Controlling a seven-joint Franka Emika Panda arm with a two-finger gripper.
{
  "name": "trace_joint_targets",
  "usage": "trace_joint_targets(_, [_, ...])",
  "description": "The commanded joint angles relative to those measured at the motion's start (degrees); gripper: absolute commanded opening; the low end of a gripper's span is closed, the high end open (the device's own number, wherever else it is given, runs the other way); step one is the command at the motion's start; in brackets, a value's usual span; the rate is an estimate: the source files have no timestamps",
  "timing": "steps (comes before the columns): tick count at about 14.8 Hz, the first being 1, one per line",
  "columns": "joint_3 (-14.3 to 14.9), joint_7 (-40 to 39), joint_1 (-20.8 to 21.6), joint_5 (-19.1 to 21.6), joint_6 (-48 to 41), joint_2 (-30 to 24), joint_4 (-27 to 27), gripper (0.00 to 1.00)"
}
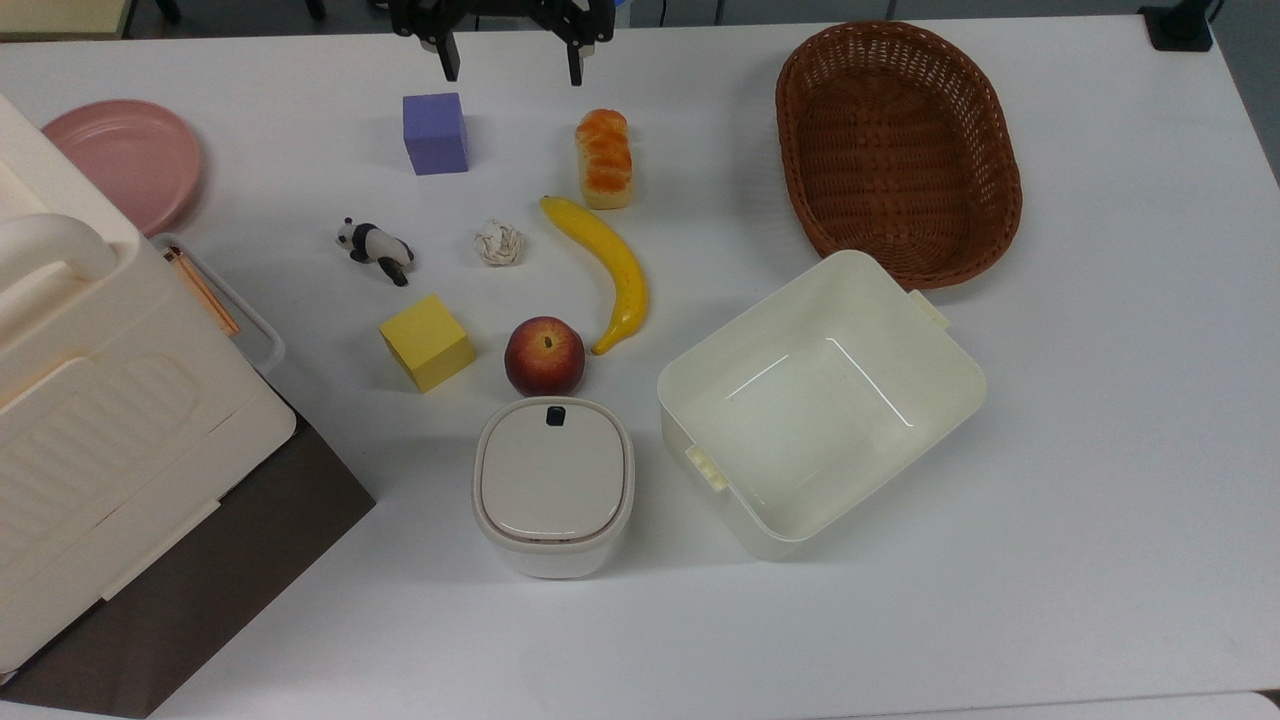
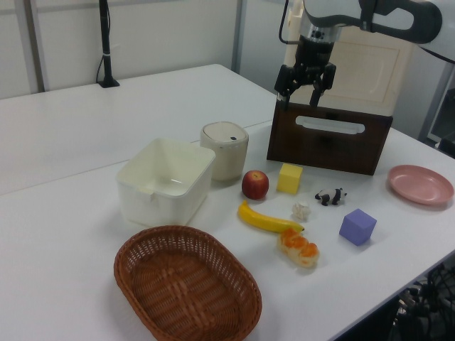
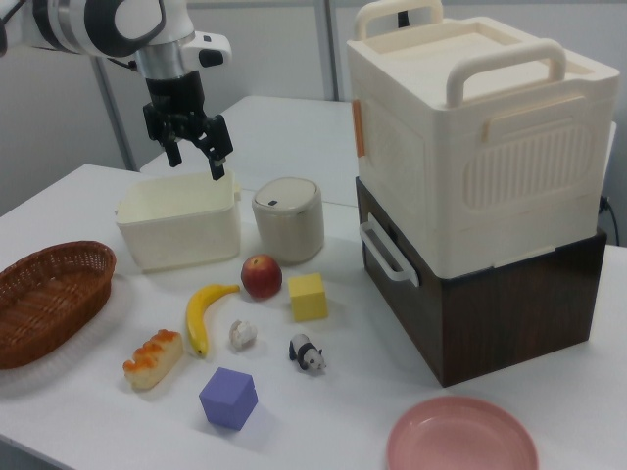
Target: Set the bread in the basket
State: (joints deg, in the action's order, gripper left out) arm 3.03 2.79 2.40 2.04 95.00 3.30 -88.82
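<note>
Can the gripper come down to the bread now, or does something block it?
Probably yes. The gripper hangs open and empty above the table, and the bread lies uncovered, with free space between it and the banana and purple cube.

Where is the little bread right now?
In the top view, the bread lies on the white table, just above the banana's upper end, with the purple cube to the top view's left and the basket to the top view's right.
</note>
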Motion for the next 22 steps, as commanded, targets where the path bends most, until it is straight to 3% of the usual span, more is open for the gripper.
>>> trace_joint_targets(1, [0.0,0.8,0.6,-0.5,-0.5,-1.4,-1.4,1.00])
trace_joint_targets(6, [0.0,0.8,0.6,-0.5,-0.5,-1.4,-1.8,1.00])
trace_joint_targets(10, [0.0,0.3,3.6,-1.1,-0.3,-2.8,-7.0,1.00])
trace_joint_targets(15, [0.0,-0.9,8.6,-1.9,4.8,-11.5,-22.9,1.00])
trace_joint_targets(18, [0.6,-0.2,10.1,-2.1,5.2,-14.1,-27.4,1.00])
trace_joint_targets(22, [0.7,5.1,11.0,-2.1,15.1,-20.4,-39.2,1.00])
